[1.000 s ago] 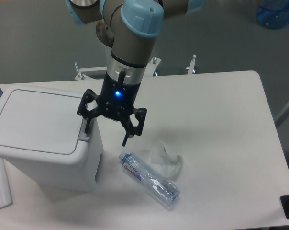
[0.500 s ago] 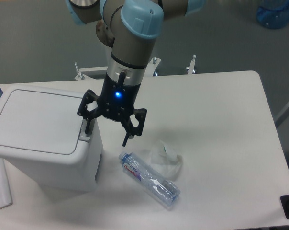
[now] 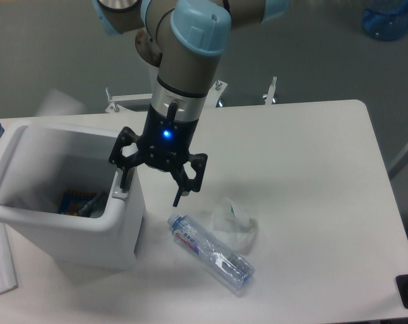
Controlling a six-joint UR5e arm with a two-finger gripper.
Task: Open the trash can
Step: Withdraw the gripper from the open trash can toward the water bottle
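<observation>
Lid now flipped open versus half a second ago, trash can (image 3: 69, 229) at table's left edge showing its inside; gripper (image 3: 153, 183) unmoved, spread wide, arm near vertical, left finger (image 3: 124, 177) apparently touching the tab at the can's right rim, right finger over bare table.

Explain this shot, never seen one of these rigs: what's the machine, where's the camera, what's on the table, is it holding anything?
It is a single robot arm, grey with light-blue joints, ending in a black two-finger gripper. One fixed camera looks down on the white table from the front.

The large boxy white plastic trash can stands at the table's left. Its top is open, and some colourful rubbish shows inside. One gripper finger rests at the can's right rim; the other hangs beside it over the table. The fingers are spread and hold nothing.

Beside the can lie a clear plastic water bottle on its side and a crumpled clear plastic wrapper.
</observation>
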